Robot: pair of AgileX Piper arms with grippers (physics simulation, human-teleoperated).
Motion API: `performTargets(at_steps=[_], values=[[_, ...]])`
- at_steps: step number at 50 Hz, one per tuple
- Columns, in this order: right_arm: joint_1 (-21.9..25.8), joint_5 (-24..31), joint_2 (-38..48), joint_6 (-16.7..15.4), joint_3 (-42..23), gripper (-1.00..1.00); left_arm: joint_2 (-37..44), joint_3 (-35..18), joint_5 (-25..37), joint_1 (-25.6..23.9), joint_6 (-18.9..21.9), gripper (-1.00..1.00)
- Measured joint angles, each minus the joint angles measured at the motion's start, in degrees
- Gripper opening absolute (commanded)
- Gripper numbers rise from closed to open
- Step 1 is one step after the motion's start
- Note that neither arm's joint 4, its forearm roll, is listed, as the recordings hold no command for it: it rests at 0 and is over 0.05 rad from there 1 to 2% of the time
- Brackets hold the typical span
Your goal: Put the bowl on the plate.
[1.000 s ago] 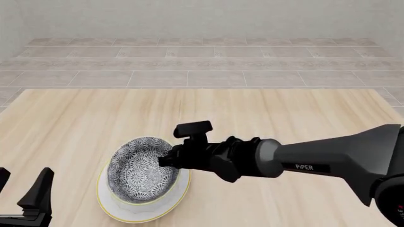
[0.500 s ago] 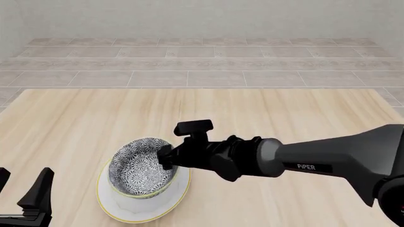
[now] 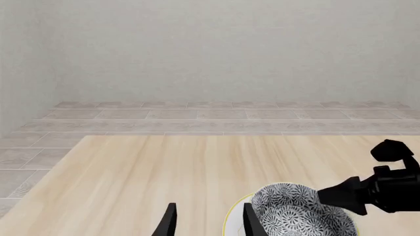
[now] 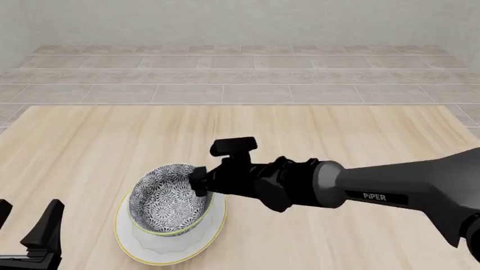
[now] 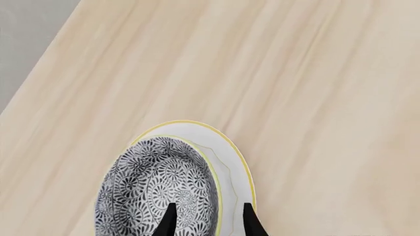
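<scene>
While the round deep bowl with a dense dark-grey and white floral pattern and a thin yellow rim (image 4: 168, 198) sits on the plain white round plate with a thin yellow-gold rim (image 4: 180, 251), the black right hand (image 4: 201, 184) is at the bowl's right side, near the front left part of the light wooden desk (image 4: 338, 135). In the right wrist view the two dark fingers (image 5: 168, 220) of this hand stand one on each side of the bowl's rim, one over the patterned inside and the other over the white plate outside; a gap is visible between the fingers and the rim, but I cannot tell from the pictures if they press the wall or are loose around it. The bowl looks a little tilted in the front view, with its right edge higher than the left, and it lies toward the back of the plate, so more of the white plate shows at the front. The grey right arm with the word PiPER (image 4: 390, 188) reaches in from the right edge of the front view. The left hand (image 4: 22, 233) is at the lower left corner of the front view, well apart from the bowl, and its fingers (image 3: 168, 222) are spread with nothing between them. Behind the desk there is a grey tiled floor (image 4: 240, 76).
</scene>
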State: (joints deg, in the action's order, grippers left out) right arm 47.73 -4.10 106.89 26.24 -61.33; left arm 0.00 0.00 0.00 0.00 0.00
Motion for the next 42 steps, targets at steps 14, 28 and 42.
performTargets(at_steps=[14, 28, 42], values=[[-1.54, 1.16, -7.43, -2.25, 2.25, 1.0, 0.0, 0.0, 0.0, 0.0, 0.0, 1.0], [-5.79, 2.59, -22.51, -7.34, 7.99, 1.0, 0.0, 0.0, 0.0, 0.0, 0.0, 1.0], [-11.42, 7.62, -42.69, -10.91, 14.26, 1.0, 0.0, 0.0, 0.0, 0.0, 0.0, 1.0]])
